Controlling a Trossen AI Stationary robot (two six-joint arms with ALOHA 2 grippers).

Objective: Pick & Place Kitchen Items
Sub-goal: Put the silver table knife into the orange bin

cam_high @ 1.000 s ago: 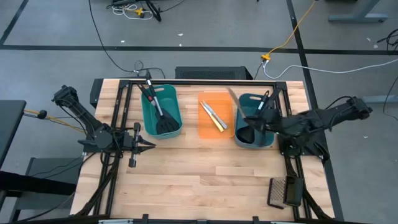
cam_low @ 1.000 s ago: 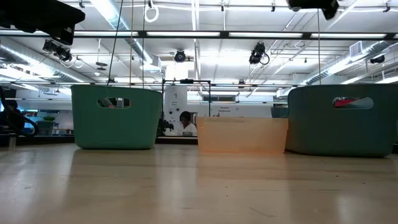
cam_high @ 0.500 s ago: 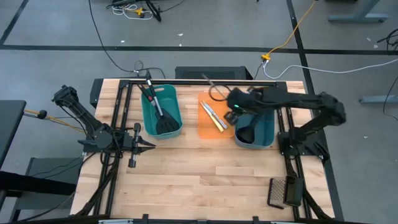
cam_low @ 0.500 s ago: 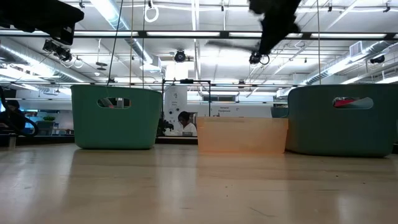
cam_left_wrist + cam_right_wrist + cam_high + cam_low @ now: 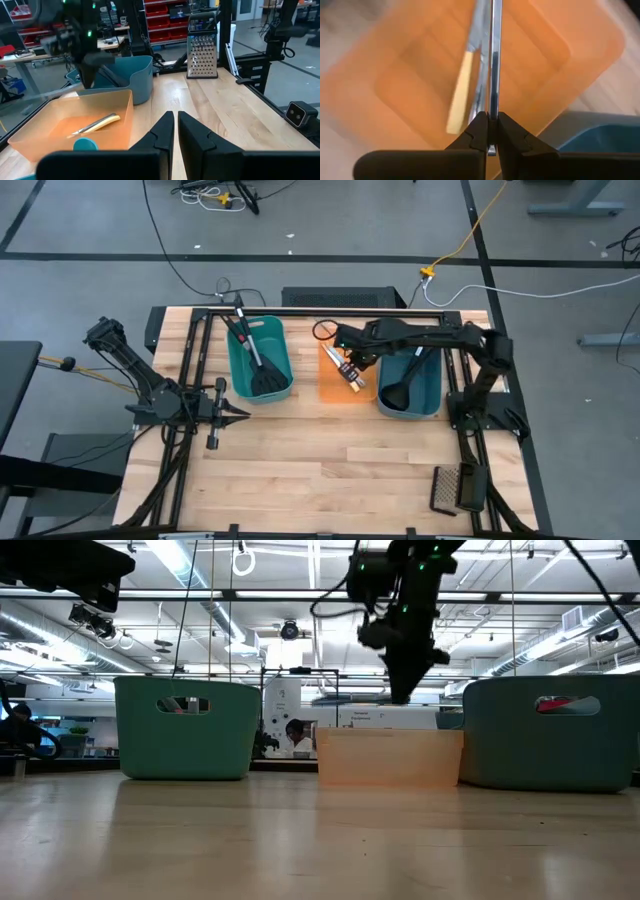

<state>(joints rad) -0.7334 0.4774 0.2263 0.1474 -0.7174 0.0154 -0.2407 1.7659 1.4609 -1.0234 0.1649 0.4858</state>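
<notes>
My right gripper (image 5: 352, 368) hangs over the orange tray (image 5: 330, 387), pointing steeply down, shut on a slim silver knife (image 5: 494, 55). A yellow-handled knife (image 5: 461, 90) lies flat on the tray's floor beside another silver one. The left teal tub (image 5: 262, 330) holds black spatulas (image 5: 262, 375). A black ladle (image 5: 392, 393) sits in the right teal tub (image 5: 428, 385). My left gripper (image 5: 243, 414) waits shut and level near the table's left edge, with nothing between its fingers (image 5: 165, 131). My right gripper pinches the silver knife by one end (image 5: 493, 116) between its two fingers. The fingers come from above, slanting down. The rest of the knife sticks out past the fingertips over the tray, lifted clear of it.
A metal grater (image 5: 455, 488) lies near the table's front right corner. Bare wood (image 5: 330, 470) spreads in front of the tubs and tray. The black frame rails (image 5: 190, 460) run along both sides of the table.
My right gripper has swung from over the right teal tub toward the table's left, over the orange tray. It has sunk and tipped from nearly level to pointing down. The silver knife has travelled with it, staying in its shut fingers.
</notes>
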